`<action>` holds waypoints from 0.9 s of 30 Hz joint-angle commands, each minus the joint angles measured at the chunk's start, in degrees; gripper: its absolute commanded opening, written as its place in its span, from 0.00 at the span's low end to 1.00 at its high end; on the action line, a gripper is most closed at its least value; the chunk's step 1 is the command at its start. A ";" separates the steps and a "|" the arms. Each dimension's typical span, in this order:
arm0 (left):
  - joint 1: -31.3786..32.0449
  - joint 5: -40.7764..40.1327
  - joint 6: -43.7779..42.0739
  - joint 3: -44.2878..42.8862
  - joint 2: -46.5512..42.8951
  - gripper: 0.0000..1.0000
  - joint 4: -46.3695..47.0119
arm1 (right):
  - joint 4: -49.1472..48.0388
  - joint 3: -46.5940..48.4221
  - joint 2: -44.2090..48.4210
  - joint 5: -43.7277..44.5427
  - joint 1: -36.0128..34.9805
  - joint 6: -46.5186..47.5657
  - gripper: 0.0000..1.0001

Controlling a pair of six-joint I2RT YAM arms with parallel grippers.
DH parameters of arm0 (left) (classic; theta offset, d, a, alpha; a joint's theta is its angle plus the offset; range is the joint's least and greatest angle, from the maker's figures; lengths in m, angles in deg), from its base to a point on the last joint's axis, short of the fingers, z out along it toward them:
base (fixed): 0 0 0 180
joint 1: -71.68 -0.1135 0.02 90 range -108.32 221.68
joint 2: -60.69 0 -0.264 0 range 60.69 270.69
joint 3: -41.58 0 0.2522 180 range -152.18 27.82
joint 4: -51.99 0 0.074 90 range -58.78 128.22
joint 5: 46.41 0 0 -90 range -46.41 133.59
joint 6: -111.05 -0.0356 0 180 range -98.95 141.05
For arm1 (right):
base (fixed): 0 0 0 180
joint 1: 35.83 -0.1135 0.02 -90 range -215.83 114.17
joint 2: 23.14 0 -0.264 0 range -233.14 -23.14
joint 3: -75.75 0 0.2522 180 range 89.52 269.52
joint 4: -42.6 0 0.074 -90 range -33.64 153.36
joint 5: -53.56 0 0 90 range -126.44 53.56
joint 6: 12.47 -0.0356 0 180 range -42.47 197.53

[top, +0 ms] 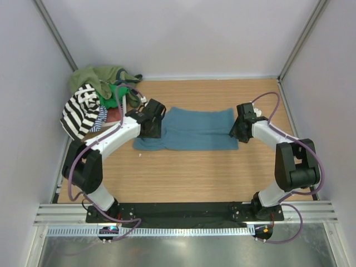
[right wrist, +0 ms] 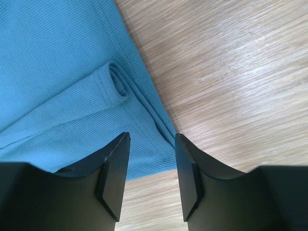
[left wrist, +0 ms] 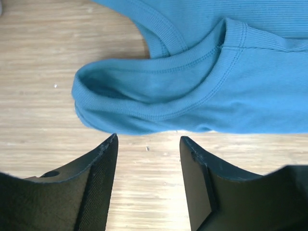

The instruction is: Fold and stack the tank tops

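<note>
Finds the teal tank top (top: 200, 129) flat at centre of the top view, long axis left to right on the table (top: 194, 172). Has the left gripper (left wrist: 148, 139) at its left end, jaws apart and empty, strap loop just above the tips; the right gripper (right wrist: 151, 135) at its right end, jaws apart over the hem corner, clamping nothing. Puts 2 arms equally near, 1 per end. Shows a white-rimmed bin at upper left, heap (top: 94, 103) of other tops in and over it.
</note>
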 commanded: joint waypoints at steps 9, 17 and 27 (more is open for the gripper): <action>-10.57 5.23 9.15 20.16 -15.12 0.54 14.83 | -3.10 -7.27 10.77 -0.89 1.04 -2.19 0.48; -16.29 7.69 9.33 25.44 -16.71 0.57 21.95 | -6.53 -12.46 12.72 -4.15 1.39 -2.55 0.48; -19.29 14.64 8.36 22.81 -7.49 0.57 24.86 | -7.50 -15.10 13.95 -5.12 2.36 -2.90 0.48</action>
